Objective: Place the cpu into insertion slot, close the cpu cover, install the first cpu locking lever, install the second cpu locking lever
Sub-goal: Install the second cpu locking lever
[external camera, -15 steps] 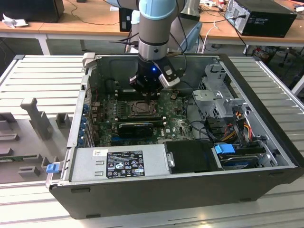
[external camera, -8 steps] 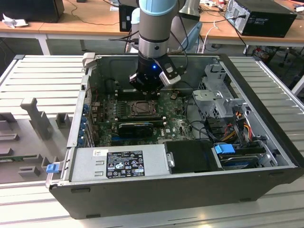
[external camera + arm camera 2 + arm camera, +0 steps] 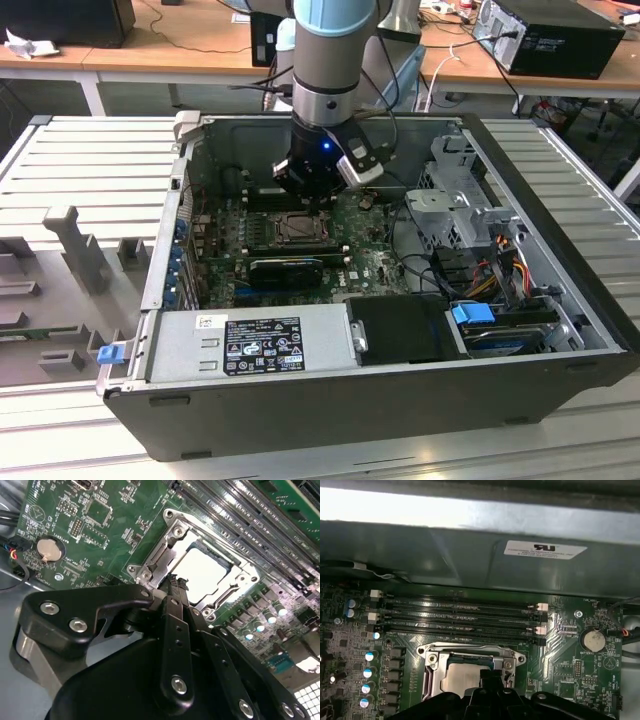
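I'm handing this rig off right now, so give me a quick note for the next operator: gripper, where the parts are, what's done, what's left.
Gripper: hangs just above the socket inside the open case; it holds nothing that can be seen, and is shut.
Cpu: lies in the socket, its pale face showing in both wrist views.
Cover: lies flat around the cpu.
Done: cpu placed, cover apparently closed.
Left: both locking levers; their state cannot be told from these views.
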`<act>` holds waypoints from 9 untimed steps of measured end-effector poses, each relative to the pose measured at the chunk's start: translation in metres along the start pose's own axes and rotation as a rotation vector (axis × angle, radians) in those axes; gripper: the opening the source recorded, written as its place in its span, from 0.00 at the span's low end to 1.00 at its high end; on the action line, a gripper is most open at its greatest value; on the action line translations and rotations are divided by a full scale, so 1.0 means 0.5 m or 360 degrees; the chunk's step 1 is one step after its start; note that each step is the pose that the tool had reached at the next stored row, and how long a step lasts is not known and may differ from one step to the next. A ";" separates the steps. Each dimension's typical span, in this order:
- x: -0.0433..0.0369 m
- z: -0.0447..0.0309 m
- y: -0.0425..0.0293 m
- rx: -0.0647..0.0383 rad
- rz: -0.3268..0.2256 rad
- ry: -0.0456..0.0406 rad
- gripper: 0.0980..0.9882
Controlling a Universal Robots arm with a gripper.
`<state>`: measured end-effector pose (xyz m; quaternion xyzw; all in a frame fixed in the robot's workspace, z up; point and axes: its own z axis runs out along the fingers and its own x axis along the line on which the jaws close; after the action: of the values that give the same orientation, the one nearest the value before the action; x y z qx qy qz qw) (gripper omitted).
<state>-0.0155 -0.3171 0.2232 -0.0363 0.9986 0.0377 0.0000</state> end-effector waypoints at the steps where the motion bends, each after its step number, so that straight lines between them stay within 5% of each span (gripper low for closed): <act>1: 0.000 -0.001 -0.001 0.0001 0.0000 0.0000 0.01; 9: 0.000 -0.019 -0.005 0.0000 0.0000 0.0000 0.01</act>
<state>-0.0154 -0.3202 0.2323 -0.0363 0.9986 0.0377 0.0000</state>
